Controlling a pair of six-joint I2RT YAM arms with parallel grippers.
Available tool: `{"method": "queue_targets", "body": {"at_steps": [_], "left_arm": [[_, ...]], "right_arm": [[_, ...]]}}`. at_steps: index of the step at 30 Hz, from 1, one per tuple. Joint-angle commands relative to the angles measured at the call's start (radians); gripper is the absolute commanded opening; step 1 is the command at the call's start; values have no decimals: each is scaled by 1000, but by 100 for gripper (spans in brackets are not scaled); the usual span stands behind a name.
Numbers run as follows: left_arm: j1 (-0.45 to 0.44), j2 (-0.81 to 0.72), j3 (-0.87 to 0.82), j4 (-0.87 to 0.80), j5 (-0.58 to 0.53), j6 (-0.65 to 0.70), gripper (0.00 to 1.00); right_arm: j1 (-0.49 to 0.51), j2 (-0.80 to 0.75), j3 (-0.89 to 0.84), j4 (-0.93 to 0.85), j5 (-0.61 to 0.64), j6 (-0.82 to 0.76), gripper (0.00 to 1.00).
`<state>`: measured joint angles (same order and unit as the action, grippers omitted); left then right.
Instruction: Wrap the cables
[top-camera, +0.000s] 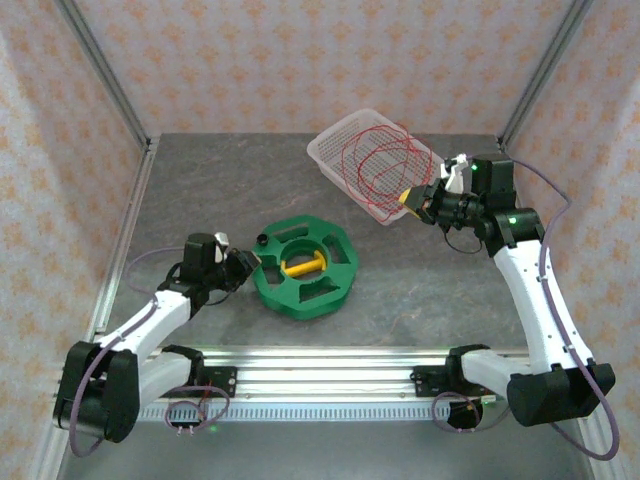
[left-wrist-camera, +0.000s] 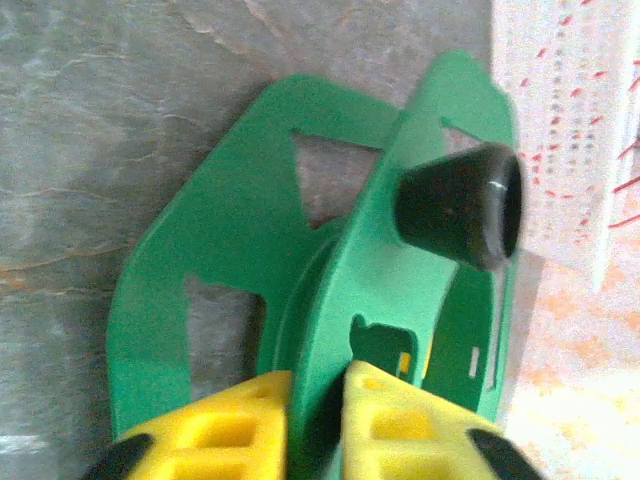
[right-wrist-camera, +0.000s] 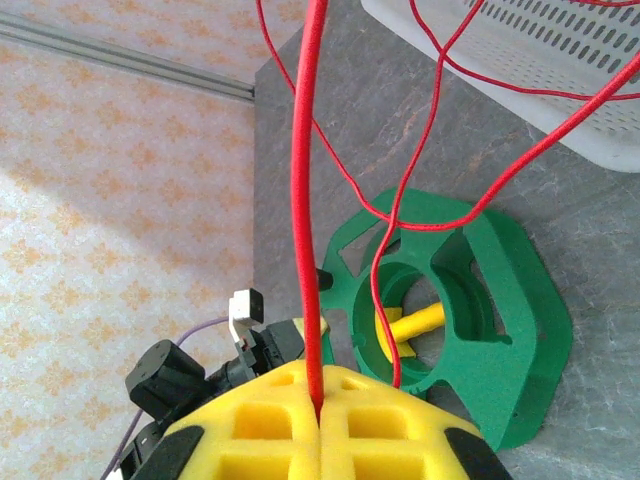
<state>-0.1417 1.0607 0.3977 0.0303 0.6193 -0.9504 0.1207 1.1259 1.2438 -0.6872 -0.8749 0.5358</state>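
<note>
The table (top-camera: 190, 190) lies bare at back left and right of the reel (top-camera: 304, 267) — room to pass there. The reel blocks the middle, with the left gripper (top-camera: 247, 267) clamped on its left flange. At back right sits the basket (top-camera: 322, 155); cable (top-camera: 385, 170) loops run from it to the right gripper (top-camera: 410, 200), which pinches a strand — strung across the basket's near corner. Walls close in left, back and right.

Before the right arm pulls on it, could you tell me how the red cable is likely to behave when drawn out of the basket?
The red cable is probably floppy: beyond the right gripper pinching it, its strands sag in loose curves. Its overlapping loops in the basket may snag, or drag the light-looking basket along.
</note>
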Motion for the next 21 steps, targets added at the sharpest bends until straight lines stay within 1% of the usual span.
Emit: {"method": "queue_targets", "body": {"at_steps": [1, 3, 5, 8, 11, 13, 14, 18, 21], "left_arm": [[4, -32, 53, 6, 23, 31, 0], [3, -50, 110, -42, 29, 52, 0], [2, -74, 185, -121, 8, 89, 0], [-2, -98, 329, -234, -56, 148, 0], [-26, -70, 491, -335, -152, 223, 0], [-72, -18, 604, -400, -222, 286, 0], [-109, 17, 677, -443, -268, 331, 0], [-250, 176, 922, -627, -491, 501, 0], [-311, 273, 1027, -697, -576, 543, 0]], "right_arm": [[-5, -18, 35, 26, -16, 3, 0], [-6, -17, 35, 21, -15, 1, 0], [-6, -16, 38, 22, -21, 0, 0], [-5, -21, 37, 34, -22, 0, 0], [-5, -22, 26, 60, -18, 13, 0], [-6, -18, 19, 76, -25, 22, 0], [-5, -17, 18, 81, -23, 23, 0], [-6, -9, 26, 78, -24, 17, 0], [-6, -10, 19, 77, -22, 12, 0]]}}
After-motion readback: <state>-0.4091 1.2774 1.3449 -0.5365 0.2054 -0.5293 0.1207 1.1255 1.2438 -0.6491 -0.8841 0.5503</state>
